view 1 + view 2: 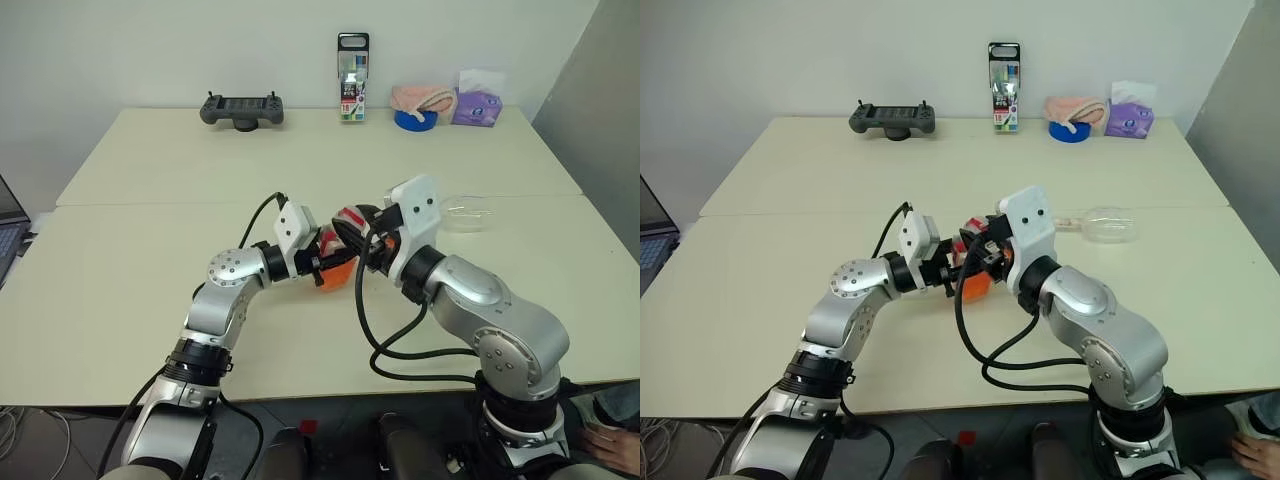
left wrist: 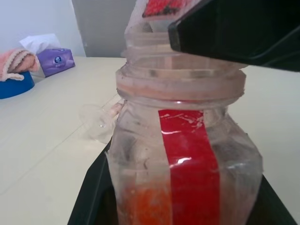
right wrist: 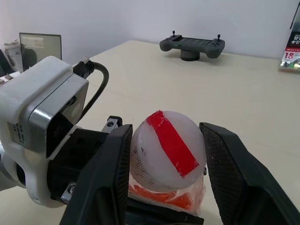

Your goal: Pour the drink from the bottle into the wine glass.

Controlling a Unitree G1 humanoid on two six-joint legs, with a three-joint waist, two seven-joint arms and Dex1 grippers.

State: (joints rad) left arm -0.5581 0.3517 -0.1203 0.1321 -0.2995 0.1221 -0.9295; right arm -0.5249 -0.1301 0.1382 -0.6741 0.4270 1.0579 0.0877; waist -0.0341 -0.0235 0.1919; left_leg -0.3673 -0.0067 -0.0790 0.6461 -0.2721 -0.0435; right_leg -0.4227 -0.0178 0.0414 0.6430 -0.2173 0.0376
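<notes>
The bottle (image 2: pixel 183 154) is clear plastic with a red tape stripe. It is held upright above the middle of the table. A little of the orange-red drink (image 2: pixel 145 206) lies at its bottom. My left gripper (image 1: pixel 322 263) is shut on the bottle's body from the left. My right gripper (image 3: pixel 166 136) comes from the right, its two black fingers (image 3: pixel 112 164) pressed to either side of the red-and-white cap (image 3: pixel 168 143). The wine glass (image 1: pixel 470 215) lies on its side on the table, right of both grippers, with its foot (image 2: pixel 98 124) turned towards the bottle.
Along the far edge stand a game controller (image 1: pixel 242 108), a tall box of pens (image 1: pixel 352 78), a blue tape roll (image 1: pixel 414 120) under a pink cloth (image 1: pixel 425 97) and a purple tissue pack (image 1: pixel 478 103). A laptop (image 1: pixel 10 230) sits at the left. A person's hand (image 1: pixel 600 435) is at the lower right.
</notes>
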